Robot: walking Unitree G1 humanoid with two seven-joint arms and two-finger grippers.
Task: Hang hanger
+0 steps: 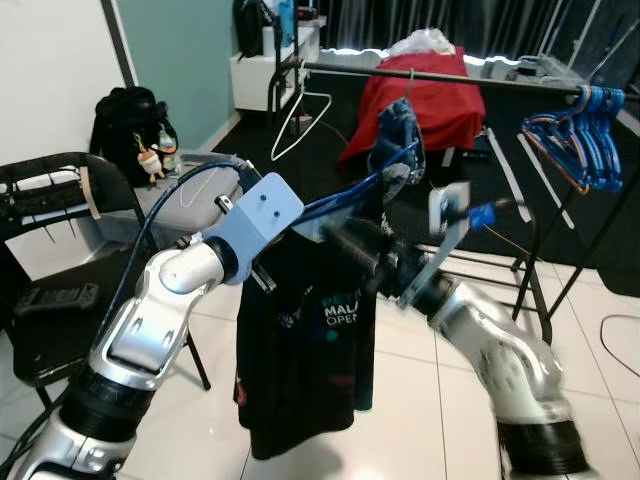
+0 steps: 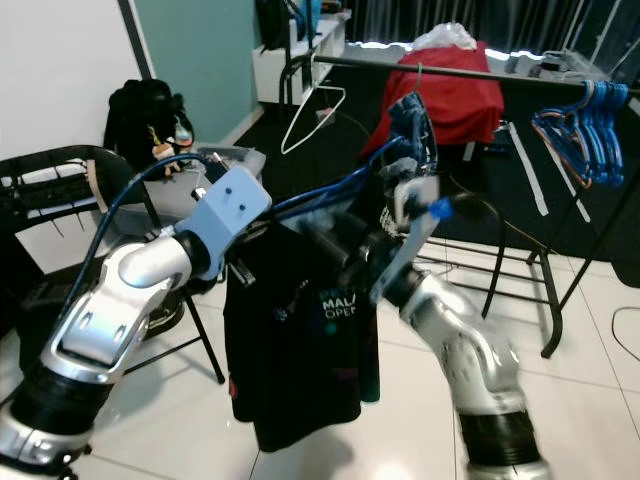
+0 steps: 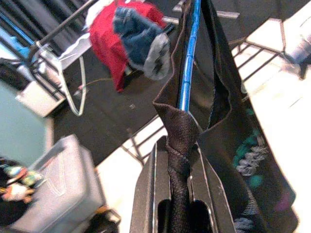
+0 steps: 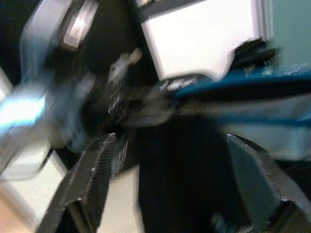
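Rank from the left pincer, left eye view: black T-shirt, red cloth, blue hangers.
1. Black T-shirt, at the left pincer, which is clamped on its shoulder.
2. Red cloth, draped beyond the rail.
3. Blue hangers, far right end of the rail.

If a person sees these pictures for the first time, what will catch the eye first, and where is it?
The black T-shirt on a blue hanger hangs at the centre, the left gripper clamped on its shoulder, the right gripper open beside it. Behind, a dark clothes rail crosses the room, carrying a blue denim garment and a bunch of blue hangers at its right end.
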